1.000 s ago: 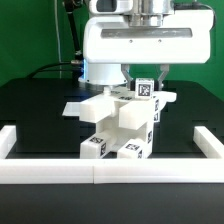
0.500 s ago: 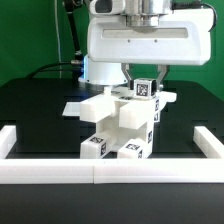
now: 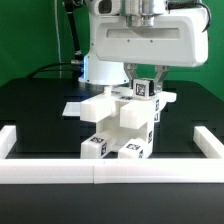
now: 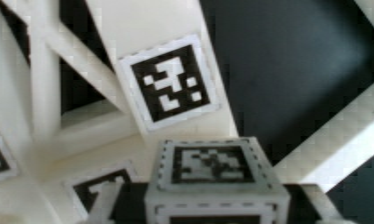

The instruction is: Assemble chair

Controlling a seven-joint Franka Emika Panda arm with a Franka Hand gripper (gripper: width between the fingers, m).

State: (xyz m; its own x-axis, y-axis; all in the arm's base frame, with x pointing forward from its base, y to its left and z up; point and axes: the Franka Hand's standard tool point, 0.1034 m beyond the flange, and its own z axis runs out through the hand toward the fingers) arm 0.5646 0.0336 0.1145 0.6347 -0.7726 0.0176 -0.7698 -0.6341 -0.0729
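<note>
At centre of the black table [image 3: 40, 105], behind the front rail [image 3: 60, 172] | I count one part-built chair [image 3: 118, 125], several tags [image 3: 97, 147] showing in the exterior view | one gripper [image 3: 144, 80], directly above the chair | jaws clamped on the chair's topmost tagged post [image 3: 144, 91], one finger on each side.

My wrist housing [image 3: 140, 45]: broad white block, level, high in the exterior view.
My gripper [image 3: 144, 80]: hangs below the housing and points straight down.
My fingers [image 3: 129, 74]: two grey prongs, slanting in toward each other.
My jaws: partly closed, one against each opposite side of the tagged square post [image 3: 144, 89].
My hold: the post stands upright between my fingers.
</note>
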